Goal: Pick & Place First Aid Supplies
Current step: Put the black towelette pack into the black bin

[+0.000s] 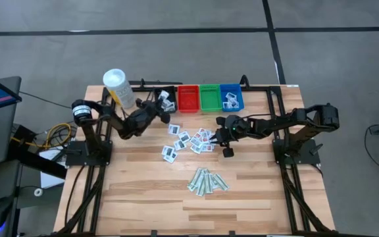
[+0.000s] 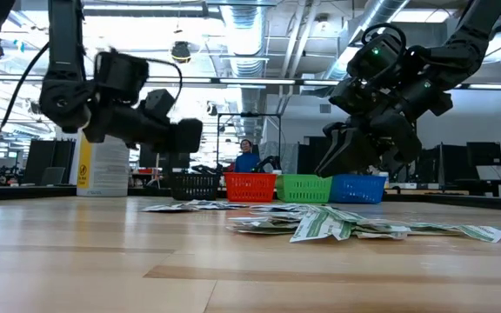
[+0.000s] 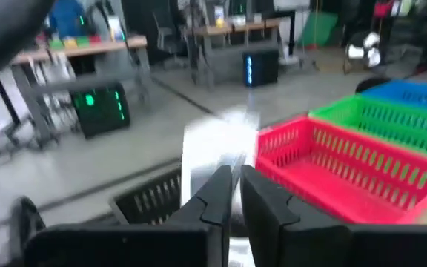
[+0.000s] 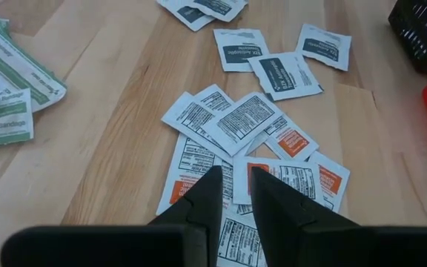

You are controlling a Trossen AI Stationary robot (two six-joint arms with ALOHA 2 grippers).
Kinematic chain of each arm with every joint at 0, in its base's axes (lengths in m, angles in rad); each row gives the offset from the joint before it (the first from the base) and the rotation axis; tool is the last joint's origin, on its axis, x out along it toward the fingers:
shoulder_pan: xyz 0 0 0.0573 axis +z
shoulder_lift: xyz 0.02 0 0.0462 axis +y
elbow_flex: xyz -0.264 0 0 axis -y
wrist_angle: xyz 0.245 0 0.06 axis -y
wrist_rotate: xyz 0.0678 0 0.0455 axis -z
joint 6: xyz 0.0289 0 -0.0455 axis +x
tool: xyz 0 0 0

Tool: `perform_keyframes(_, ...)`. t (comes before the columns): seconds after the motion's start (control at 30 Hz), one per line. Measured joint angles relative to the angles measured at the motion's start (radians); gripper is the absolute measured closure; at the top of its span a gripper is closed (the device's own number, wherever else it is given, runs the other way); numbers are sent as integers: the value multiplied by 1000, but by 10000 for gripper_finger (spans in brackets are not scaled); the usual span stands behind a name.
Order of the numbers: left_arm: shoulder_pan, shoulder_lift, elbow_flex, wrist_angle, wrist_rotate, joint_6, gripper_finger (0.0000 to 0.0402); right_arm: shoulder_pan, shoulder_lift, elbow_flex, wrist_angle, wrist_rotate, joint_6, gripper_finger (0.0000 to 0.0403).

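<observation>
While the left gripper (image 1: 165, 100) hung over the black bin (image 1: 166, 94) at the far left of the bin row, a white packet (image 3: 212, 152) showed between its fingers, the jaws only narrowly parted; whether it gripped that packet or had let it go I cannot tell. Right gripper (image 1: 217, 136) stood low over the scattered white packets (image 4: 232, 122) at mid-table, fingers close together with a slim gap and nothing between them. Item: first aid supplies, loose stock. White squarish packets lay overlapping on the wooden table (image 1: 255, 187), some printed in orange, some in dark ink; pale-green strips (image 1: 206, 181) lay in a fanned heap nearer the front, well apart from the bins. Handling (by judgement): light, thin, flexible paper, lying flat and likely to slide on wood; best taken at a raised or overlapping edge, one packet at a time, since neighbours may lift together. Room: red bin (image 1: 188, 98), green bin (image 1: 210, 97) and blue bin (image 1: 231, 96) stood touching along the far edge, a white canister (image 1: 119, 87) left of them; bare table lay open near and right.
</observation>
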Motion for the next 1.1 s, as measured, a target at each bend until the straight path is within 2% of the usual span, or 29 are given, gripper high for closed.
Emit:
perform_keyframes(0.17, 49, 0, 34, -150, 119, -127, 361, -18, 0, 0, 0, 0, 0, 338)
perform_keyframes(0.37, 50, -20, 36, -149, 124, -127, 352, -25, 0, 0, -1, 0, 0, 338)
perform_keyframes(0.6, 29, -103, 36, -168, 146, -127, 334, -25, 0, 0, -1, 0, 1, 338)
perform_keyframes(0.7, 11, -150, 36, -215, 242, -127, 328, -22, 0, 0, -1, 0, 1, 338)
perform_keyframes(0.9, -38, -212, 36, -329, 526, -59, 330, -22, 0, 0, -1, -26, 2, 338)
perform_keyframes(1.0, -69, -214, 36, -354, 593, -10, 330, -22, 0, 0, -1, -27, 2, 338)
perform_keyframes(1.1, -97, -214, 36, -392, 611, 45, 320, -22, 0, 0, -1, -27, 2, 338)
